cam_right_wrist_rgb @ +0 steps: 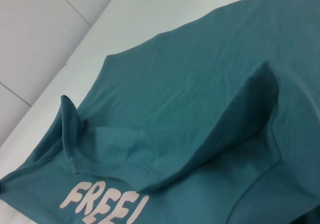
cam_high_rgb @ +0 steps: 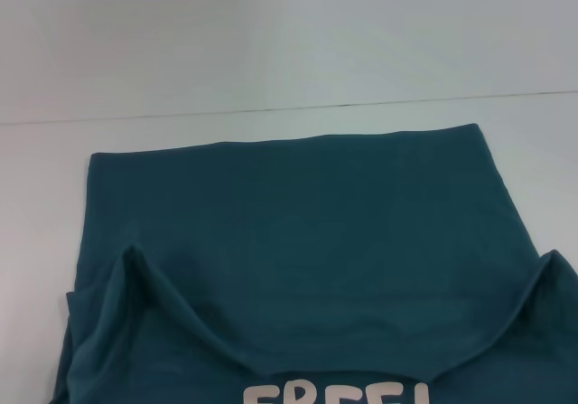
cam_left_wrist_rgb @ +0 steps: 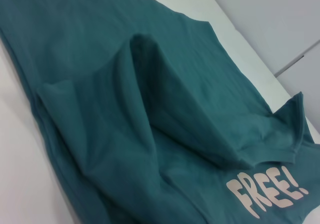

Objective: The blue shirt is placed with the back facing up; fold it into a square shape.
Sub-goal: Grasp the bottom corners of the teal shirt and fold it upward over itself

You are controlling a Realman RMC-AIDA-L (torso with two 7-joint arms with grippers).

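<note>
Looking down from my head, I see one shirt (cam_high_rgb: 289, 232) spread on the white table (cam_high_rgb: 271, 51), its near part lifted into two peaks at left and right, with the tops of white letters reading "FREE!" at the near edge. My left wrist view shows one raised fold and the full word "FREE!" (cam_left_wrist_rgb: 267, 194). My right wrist view shows "FREE" beside another fold, and neither gripper appears, so I cannot tell their state.
</note>
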